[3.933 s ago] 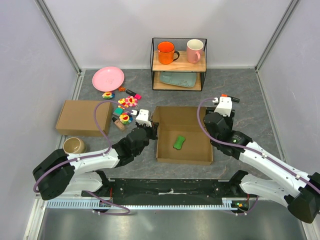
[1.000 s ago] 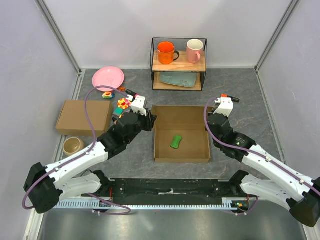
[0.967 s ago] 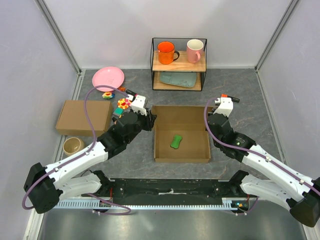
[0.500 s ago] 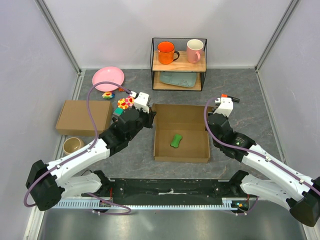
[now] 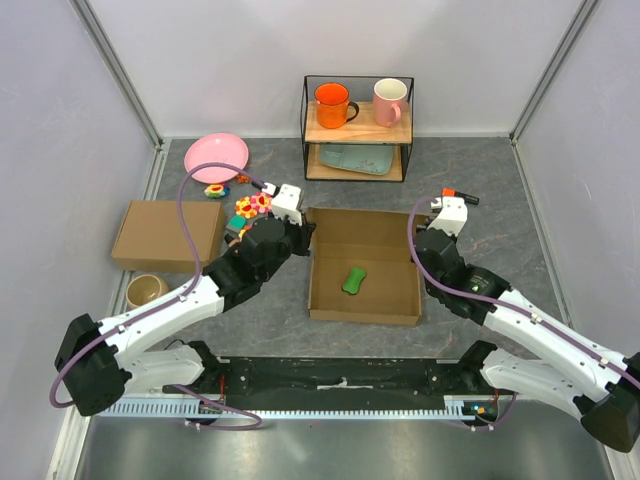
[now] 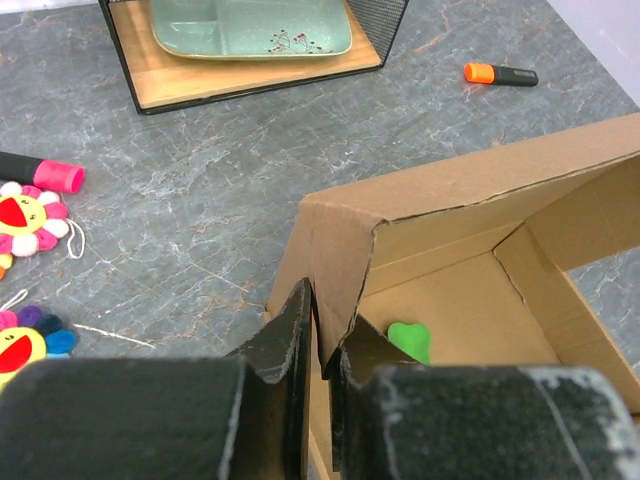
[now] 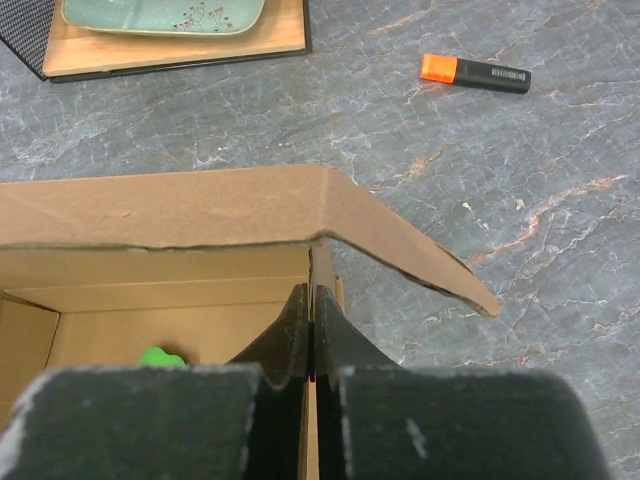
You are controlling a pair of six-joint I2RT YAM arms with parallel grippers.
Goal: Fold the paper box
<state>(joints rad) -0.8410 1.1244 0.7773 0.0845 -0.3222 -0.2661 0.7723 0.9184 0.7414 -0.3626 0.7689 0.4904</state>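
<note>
Jaws of the left gripper (image 6: 322,332) have closed within the last second from a wide gap to a slim pinch on the upright corner flap at the far-left of the paper box (image 5: 385,290). The arm has also risen to get there. The right gripper (image 7: 313,300) is pressed fully together, apparently on the thin edge of the right wall. With both sides held, the walls look ready to be squared up. The broad far panel, which leans over the tray, is not yet folded down.

The box sits mid-table between the arms. It is matt brown corrugated board with sharp creases and a slightly ragged die-cut edge. Inside lies a small green piece (image 5: 355,283), rounded and soft-looking. The table (image 5: 270,320) is grey with pale veins like stone. Further off lie an orange-capped highlighter (image 7: 475,72) and a black wire rack (image 5: 305,128) with wooden shelves, which holds a glazed teal tray (image 6: 250,25).
</note>
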